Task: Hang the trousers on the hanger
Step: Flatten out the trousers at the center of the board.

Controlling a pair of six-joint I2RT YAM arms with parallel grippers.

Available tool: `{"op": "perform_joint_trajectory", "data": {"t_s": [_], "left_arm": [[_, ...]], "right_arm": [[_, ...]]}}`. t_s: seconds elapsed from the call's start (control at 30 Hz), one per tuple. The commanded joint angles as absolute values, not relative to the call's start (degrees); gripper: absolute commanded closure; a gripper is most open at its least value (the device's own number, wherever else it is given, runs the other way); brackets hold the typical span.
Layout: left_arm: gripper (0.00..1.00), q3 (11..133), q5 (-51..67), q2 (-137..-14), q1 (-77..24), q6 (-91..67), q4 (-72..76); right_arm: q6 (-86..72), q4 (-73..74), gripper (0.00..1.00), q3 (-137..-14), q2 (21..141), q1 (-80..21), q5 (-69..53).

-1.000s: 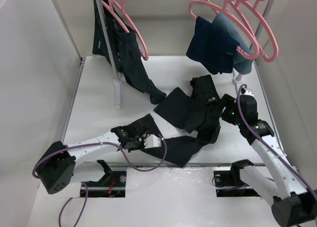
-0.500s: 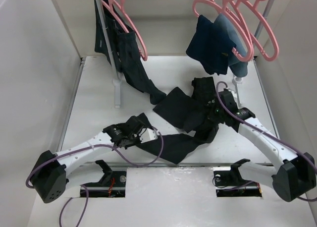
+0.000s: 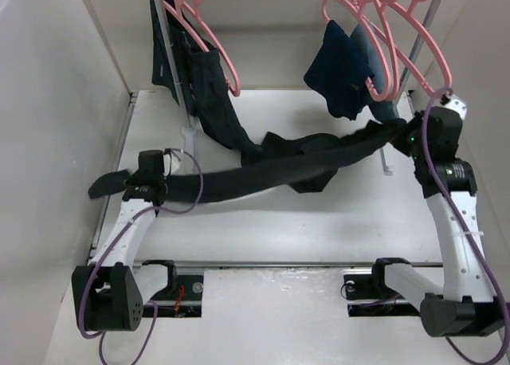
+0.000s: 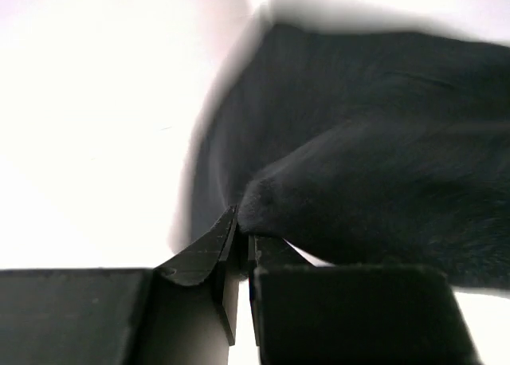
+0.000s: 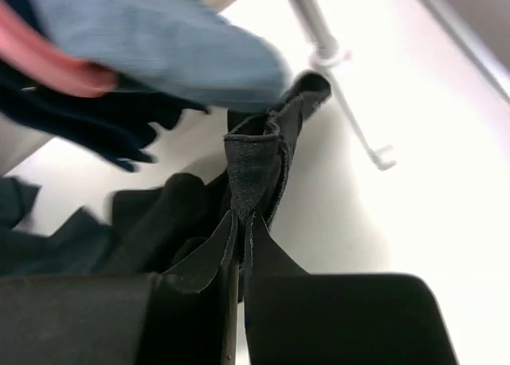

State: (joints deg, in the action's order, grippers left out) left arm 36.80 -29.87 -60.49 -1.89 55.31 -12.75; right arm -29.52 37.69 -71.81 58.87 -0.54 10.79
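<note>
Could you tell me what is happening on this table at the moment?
Both arms hold the black trousers by opposite ends. The left gripper is shut on one end at the left side of the table, the right gripper on the other, below the pink hangers. The fabric is stretched between them, not yet on a hanger.

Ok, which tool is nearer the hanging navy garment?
Right. The right tool sits close by, just right of the navy garment; the left tool is far off at the table's left side. Both grip the trousers.
</note>
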Motion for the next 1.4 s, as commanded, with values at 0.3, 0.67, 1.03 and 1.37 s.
{"op": "perform_joint_trajectory", "data": {"t_s": [0.3, 0.67, 1.03, 1.37], "left_arm": [[1.0, 41.22, -38.24, -58.8, 1.23, 55.81, -13.53], [1.0, 60.19, -31.65, -68.38, 1.23, 53.35, -19.94], [0.48, 35.44, -31.72, -62.32, -0.09, 54.94, -41.91], [0.24, 39.8, -34.89, -60.9, 1.32, 52.31, -47.3]], "right_arm": [[-35.24, 37.8, 1.0, -52.58, 42.63, 8.35, 19.97], [-31.9, 24.86, 1.0, -63.98, 52.41, 8.35, 9.22], [-59.2, 47.97, 0.3, -39.39, 25.89, 9.4, 24.95], [-46.99, 41.88, 0.09, -45.0, 28.44, 9.4, 29.29]]}}
